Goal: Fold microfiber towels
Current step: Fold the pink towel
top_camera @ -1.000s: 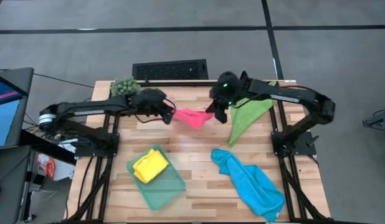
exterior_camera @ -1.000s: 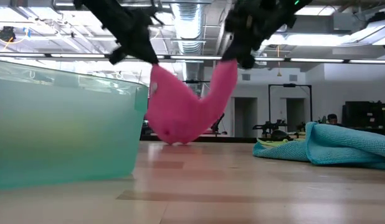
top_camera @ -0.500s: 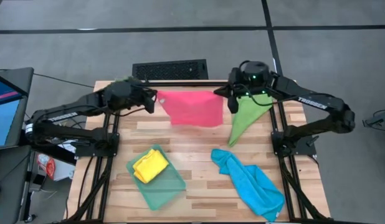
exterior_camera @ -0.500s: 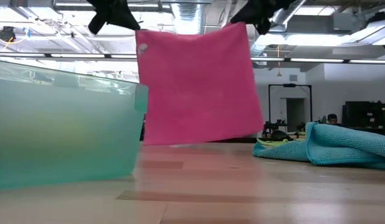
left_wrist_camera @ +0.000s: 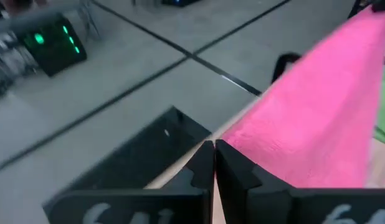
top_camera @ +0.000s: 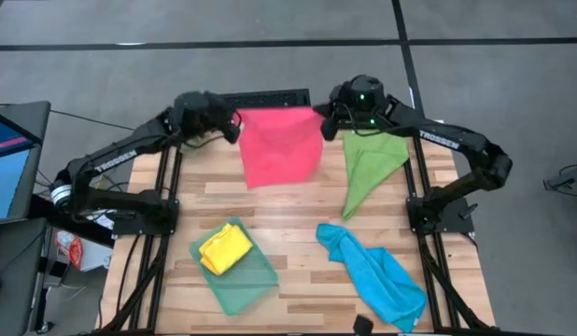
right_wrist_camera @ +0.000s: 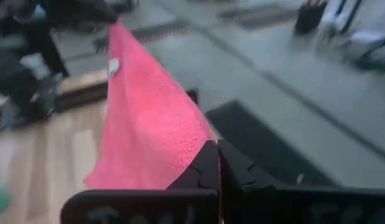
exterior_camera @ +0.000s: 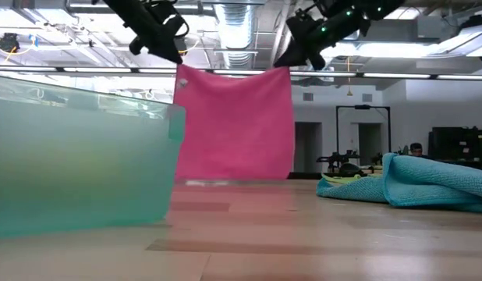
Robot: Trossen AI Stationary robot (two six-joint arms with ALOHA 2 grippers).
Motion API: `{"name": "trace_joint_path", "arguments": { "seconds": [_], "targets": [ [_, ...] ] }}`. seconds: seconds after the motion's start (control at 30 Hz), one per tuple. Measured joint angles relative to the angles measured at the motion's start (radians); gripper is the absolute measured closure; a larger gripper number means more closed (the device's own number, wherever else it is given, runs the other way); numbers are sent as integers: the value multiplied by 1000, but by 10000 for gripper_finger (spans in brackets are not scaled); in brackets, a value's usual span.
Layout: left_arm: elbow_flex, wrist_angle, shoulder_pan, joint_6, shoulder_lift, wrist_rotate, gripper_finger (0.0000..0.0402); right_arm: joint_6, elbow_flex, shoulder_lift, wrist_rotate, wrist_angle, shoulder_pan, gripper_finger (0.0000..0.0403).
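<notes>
The pink towel hangs spread out flat over the table's far edge, between my two grippers. My left gripper is shut on its upper left corner. My right gripper is shut on its upper right corner. In the low view the pink towel hangs as a flat sheet, and its lower edge comes down to about table level. The green towel lies flat at the far right. The blue towel lies crumpled at the near right. The yellow towel lies folded in the tray. My left gripper pinches the pink towel's upper left corner between its two fingers, coming slanting down from the table's left. The towel hangs below the fingers, and its top edge is stretched straight toward the other gripper. My right gripper pinches the pink towel's upper right corner between its two fingers, coming slanting down from the table's right. The towel hangs below this corner. I cannot tell whether its lower edge touches the table.
A teal translucent tray stands at the near left and fills the low view's left side. A black slatted mat lies just beyond the far edge. Bare wood shows in the table's middle.
Both grippers have risen, moved apart and gone toward the table's far edge, still shut on the pink towel. The towel hung as a sagging bunch between them. It is now drawn out into a flat hanging sheet with a straight top edge.
</notes>
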Motion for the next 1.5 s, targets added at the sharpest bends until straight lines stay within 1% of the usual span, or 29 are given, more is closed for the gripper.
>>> {"name": "trace_joint_path", "arguments": {
  "seconds": [0.13, 0.2, 0.3, 0.37, 0.43, 0.53, 0.67, 0.9, 1.03, 1.13, 1.2, 1.3, 1.4, 1.5],
  "targets": [
    [103, -22, 46, 166, 49, 15, 401, -49, 0, 5, 2, 124, -30, 393],
    [156, -26, 52, 233, 67, 9, 401, -80, 0, 4, 31, 151, -35, 391],
    [204, -49, 54, 266, 84, 20, 401, -82, 0, 4, 66, 124, -38, 389],
    [202, -77, 54, 273, 85, 42, 401, -80, 0, 6, 67, 76, -36, 390],
    [179, -107, 46, 259, 84, 68, 401, -91, 1, 18, 67, 27, -16, 391],
    [107, -157, 28, 221, 84, 107, 401, -103, 0, 50, 63, -43, 23, 391],
    [7, -199, -28, 147, 83, 123, 401, -105, 1, 85, 22, -140, 85, 389],
    [-109, -257, -201, -3, 72, 147, 402, -81, 1, 161, 12, -308, 211, 389],
    [-148, -301, -312, -107, 68, 146, 402, -44, 0, 205, 13, -338, 281, 385],
    [-177, -303, -389, -194, 60, 146, 402, -21, -6, 222, 12, -344, 325, 385],
    [-197, -306, -432, -222, 62, 121, 402, -3, -38, 222, 14, -326, 346, 386],
    [-222, -275, -470, -232, 62, 20, 402, 30, -90, 222, 18, -289, 341, 388],
    [-251, -248, -461, -227, 63, -71, 402, 61, -131, 222, 21, -256, 307, 385],
    [-270, -200, -420, -182, 63, -93, 402, 61, -145, 222, 21, -227, 262, 382]
  ]
}}
